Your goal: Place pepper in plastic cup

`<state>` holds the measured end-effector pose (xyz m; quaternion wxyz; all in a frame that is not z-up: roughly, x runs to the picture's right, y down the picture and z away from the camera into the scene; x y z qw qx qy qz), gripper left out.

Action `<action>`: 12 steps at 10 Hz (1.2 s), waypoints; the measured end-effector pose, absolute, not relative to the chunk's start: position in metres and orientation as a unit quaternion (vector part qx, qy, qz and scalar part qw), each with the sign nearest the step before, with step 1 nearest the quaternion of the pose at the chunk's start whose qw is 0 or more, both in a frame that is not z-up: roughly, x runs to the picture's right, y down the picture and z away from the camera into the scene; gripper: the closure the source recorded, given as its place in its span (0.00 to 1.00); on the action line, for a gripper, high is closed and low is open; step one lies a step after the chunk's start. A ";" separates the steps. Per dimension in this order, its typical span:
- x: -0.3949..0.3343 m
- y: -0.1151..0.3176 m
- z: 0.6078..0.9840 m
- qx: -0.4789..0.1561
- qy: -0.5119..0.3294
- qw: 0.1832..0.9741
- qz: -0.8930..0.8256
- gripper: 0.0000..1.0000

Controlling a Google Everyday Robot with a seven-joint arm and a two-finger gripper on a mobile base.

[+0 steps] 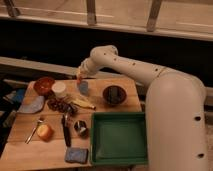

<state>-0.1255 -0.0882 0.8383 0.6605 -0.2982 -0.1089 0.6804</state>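
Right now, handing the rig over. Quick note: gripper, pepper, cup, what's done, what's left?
Gripper: shut on the pepper, raised at the back of the table, just above the plastic cup.
Pepper: orange-red tip shows at the gripper, not yet in the cup.
Plastic cup: upright between the white cup and the dark bowl.
Done: pepper picked up and brought over the cup.
Left: lower, release into the cup, retract.
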 end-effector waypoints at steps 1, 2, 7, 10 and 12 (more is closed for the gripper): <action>-0.126 -0.088 0.838 -0.298 -0.109 0.661 0.680 0.89; -0.124 -0.088 0.838 -0.298 -0.109 0.660 0.681 0.89; -0.126 -0.089 0.855 -0.288 -0.114 0.654 0.690 0.89; -0.121 -0.074 0.881 -0.298 -0.101 0.633 0.708 0.89; -0.110 -0.064 0.893 -0.305 -0.086 0.615 0.722 0.89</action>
